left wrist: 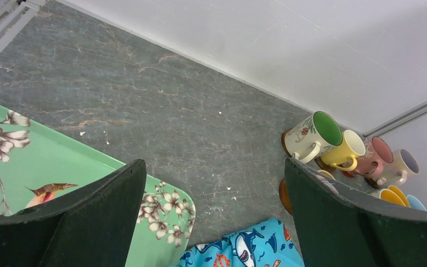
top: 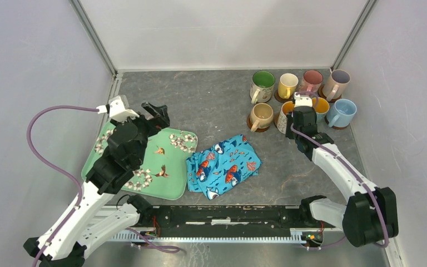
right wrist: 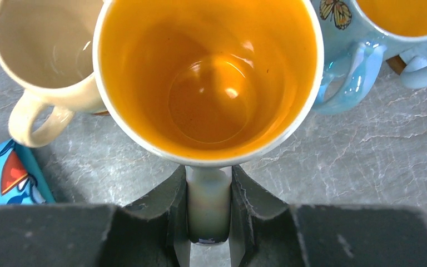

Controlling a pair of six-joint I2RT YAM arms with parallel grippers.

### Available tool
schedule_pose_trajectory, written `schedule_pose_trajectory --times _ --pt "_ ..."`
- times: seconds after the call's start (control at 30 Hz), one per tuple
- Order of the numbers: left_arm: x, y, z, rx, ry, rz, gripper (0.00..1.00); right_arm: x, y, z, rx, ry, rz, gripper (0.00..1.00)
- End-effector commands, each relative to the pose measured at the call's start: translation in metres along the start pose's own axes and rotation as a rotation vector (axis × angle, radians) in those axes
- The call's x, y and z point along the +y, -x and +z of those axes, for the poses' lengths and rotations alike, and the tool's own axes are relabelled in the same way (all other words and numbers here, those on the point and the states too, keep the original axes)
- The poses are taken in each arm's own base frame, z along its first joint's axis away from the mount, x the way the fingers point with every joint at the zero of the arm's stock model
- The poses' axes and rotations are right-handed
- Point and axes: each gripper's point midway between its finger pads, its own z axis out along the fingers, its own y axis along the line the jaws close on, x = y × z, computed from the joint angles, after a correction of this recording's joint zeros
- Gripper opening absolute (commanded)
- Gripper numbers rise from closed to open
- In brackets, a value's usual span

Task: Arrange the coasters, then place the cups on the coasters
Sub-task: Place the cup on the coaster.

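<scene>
Looking down, the right arm (top: pixel 311 136) blocks part of the orange-lined mug (top: pixel 285 113), can't tell what's under it. Coasters (top: pixel 254 127) under the others just peek out as brown slivers. Left arm (top: pixel 119 156) covers part of the tray (top: pixel 172 183).

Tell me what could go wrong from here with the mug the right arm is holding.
1. The right gripper pinches only the handle of the orange-lined mug; it may swing or slip if lifted.
2. The beige mug and the blue butterfly mug crowd it; either could get knocked.
</scene>
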Motion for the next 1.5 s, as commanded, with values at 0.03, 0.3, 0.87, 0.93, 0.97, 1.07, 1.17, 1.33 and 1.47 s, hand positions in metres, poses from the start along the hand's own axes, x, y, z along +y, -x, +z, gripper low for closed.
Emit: schedule_pose_trajectory --times 0.03,0.3,0.87,0.93,0.97,1.07,1.17,1.33,1.47 --pt "-0.002 0.006 -0.002 -0.024 -0.015 -0.025 1.0 -0.003 0.087 0.004 -0.256 -0.054 0.039 0.0" --pt "0.002 0.007 -0.006 -0.025 -0.008 -0.025 1.0 0.002 0.091 0.023 -0.276 -0.056 0.022 0.0" --pt "0.004 0.005 -0.006 -0.017 0.001 -0.016 1.0 -0.008 0.077 0.049 -0.255 -0.063 0.047 0.0" --pt "0.004 0.004 -0.005 -0.015 0.001 -0.016 1.0 -0.007 0.074 0.051 -0.246 -0.054 0.048 0.0" --pt "0.004 0.004 -0.005 -0.014 0.001 -0.015 1.0 -0.008 0.073 0.052 -0.244 -0.054 0.051 0.0" --pt "0.004 0.003 -0.005 -0.012 0.0 -0.014 1.0 -0.008 0.07 0.054 -0.241 -0.047 0.057 0.0" --pt "0.004 0.002 -0.004 -0.01 0.001 -0.012 1.0 -0.008 0.067 0.055 -0.237 -0.041 0.06 0.0" --pt "0.003 0.003 -0.005 -0.01 0.0 -0.013 1.0 -0.008 0.06 0.059 -0.217 -0.037 0.066 0.0" --pt "0.003 0.002 -0.004 -0.008 -0.002 -0.012 1.0 -0.01 0.053 0.061 -0.197 -0.048 0.065 0.0"
